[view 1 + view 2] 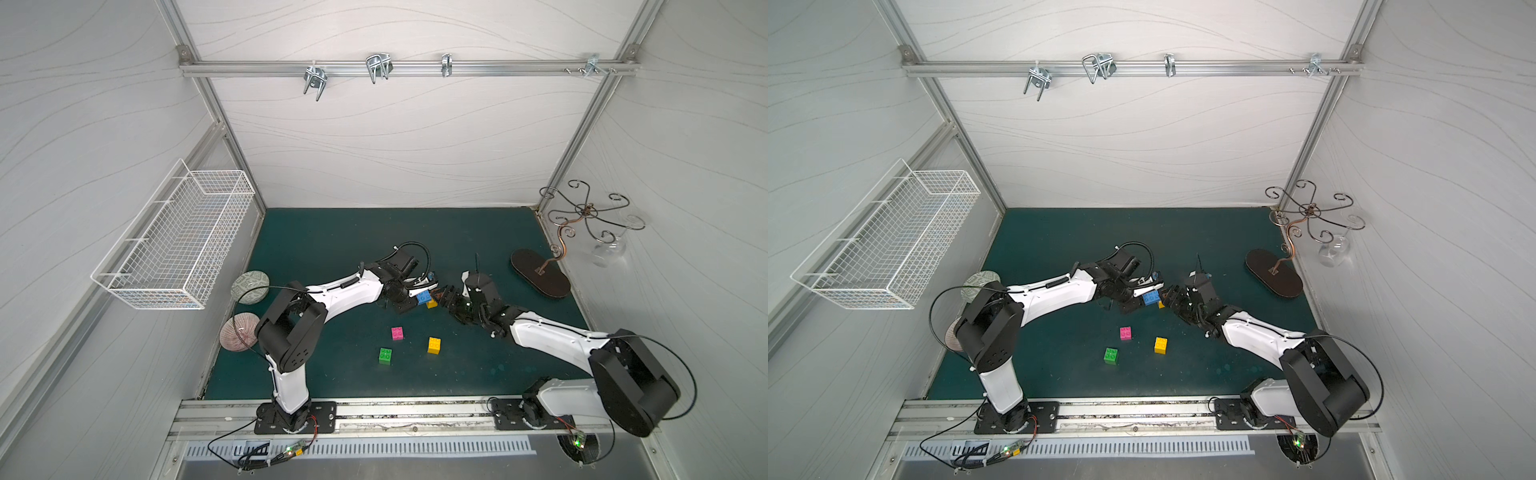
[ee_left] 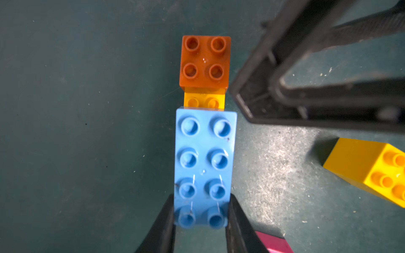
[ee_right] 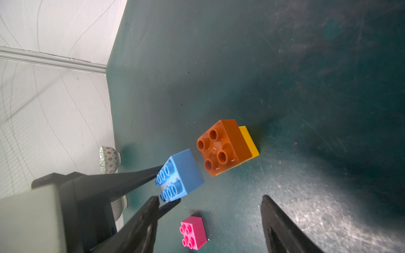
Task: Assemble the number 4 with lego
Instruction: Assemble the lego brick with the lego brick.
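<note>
A white wire basket (image 1: 174, 241) hangs on the left wall. Below it, a greenish patterned bowl (image 1: 248, 286) and a reddish patterned bowl (image 1: 236, 334) sit at the left edge of the dark green desk (image 1: 332, 241). Toward the front of the desk, the green brick (image 1: 385, 356) and the pink brick (image 1: 397, 333) lie loose and apart, studs up. Behind them, the left gripper (image 2: 201, 215) is clamped on one end of the long blue brick (image 2: 205, 166), a finger pressing each long side. The brick seems lifted off the desk, though the angle makes this hard to confirm. Just past its free end, the orange brick (image 2: 205, 61) sits pressed onto a yellow brick (image 2: 205, 101) on the desk, and the right wrist view shows a small gap between the blue and orange bricks. A second yellow brick (image 1: 434, 345) lies alone nearer the front. The right gripper (image 3: 210, 197) hovers just beside the stack with its jaws spread wide and nothing between them. At the far right stands a hooked metal stand (image 1: 540, 272).
</note>
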### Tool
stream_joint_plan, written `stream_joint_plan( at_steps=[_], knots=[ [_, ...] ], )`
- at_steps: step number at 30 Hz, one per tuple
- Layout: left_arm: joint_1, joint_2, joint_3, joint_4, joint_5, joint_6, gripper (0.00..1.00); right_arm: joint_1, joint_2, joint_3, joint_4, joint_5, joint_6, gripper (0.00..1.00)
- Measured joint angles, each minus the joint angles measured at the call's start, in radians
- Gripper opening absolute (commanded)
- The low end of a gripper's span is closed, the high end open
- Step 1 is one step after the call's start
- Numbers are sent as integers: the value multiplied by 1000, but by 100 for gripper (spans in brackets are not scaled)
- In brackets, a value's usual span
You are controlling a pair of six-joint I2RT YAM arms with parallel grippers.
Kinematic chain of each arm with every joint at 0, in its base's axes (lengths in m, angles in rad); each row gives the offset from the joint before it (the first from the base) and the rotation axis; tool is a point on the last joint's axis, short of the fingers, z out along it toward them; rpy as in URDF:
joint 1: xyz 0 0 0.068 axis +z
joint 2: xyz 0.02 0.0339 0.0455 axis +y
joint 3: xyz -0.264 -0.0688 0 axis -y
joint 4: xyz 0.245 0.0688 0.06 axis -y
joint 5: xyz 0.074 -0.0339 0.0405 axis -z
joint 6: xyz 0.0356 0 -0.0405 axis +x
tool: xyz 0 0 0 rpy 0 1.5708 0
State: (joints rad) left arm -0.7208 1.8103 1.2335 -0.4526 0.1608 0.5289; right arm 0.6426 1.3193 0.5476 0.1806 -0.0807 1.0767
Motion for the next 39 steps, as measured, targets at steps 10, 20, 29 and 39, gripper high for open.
stream_joint_plan(
  at_steps=[10,20,29,39],
  knots=[
    [0,22,31,-15,1,0,0,6,30,0,37,4,1,73],
    [0,45,82,-50,17,-6,0,6,37,-1,52,14,1,73],
    [0,46,82,-74,19,-10,0,6,56,-1,60,17,1,72],
    [2,64,117,-101,29,-13,0,6,68,-8,81,19,1,71]
  ],
)
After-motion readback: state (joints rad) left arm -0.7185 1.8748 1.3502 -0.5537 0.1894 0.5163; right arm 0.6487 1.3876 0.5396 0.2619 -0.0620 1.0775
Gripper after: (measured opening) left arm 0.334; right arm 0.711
